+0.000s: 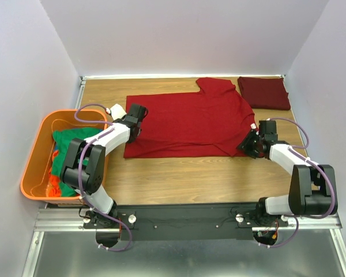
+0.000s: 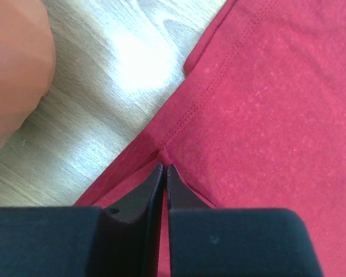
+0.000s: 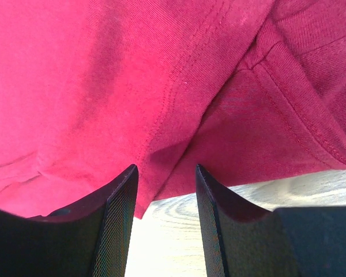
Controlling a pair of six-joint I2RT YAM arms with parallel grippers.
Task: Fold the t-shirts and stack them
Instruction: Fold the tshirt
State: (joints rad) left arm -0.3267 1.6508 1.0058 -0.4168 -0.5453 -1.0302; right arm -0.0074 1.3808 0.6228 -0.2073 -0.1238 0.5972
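The bright red t-shirt (image 1: 190,121) lies spread flat across the middle of the table, its sleeve toward the back. My left gripper (image 1: 138,120) is at the shirt's left edge; in the left wrist view it (image 2: 164,168) is shut, pinching a fold of the red cloth (image 2: 265,104). My right gripper (image 1: 249,144) is at the shirt's near right corner; in the right wrist view it (image 3: 164,172) is open, its fingertips at the hem of the red cloth (image 3: 104,75), holding nothing. The dark maroon t-shirt (image 1: 264,92) lies folded at the back right. A green t-shirt (image 1: 69,147) lies in the tub.
An orange plastic tub (image 1: 34,156) stands at the table's left edge, close beside my left arm, and shows at the left of the left wrist view (image 2: 14,69). Bare wooden table (image 1: 179,179) lies in front of the red shirt. Grey walls enclose the table.
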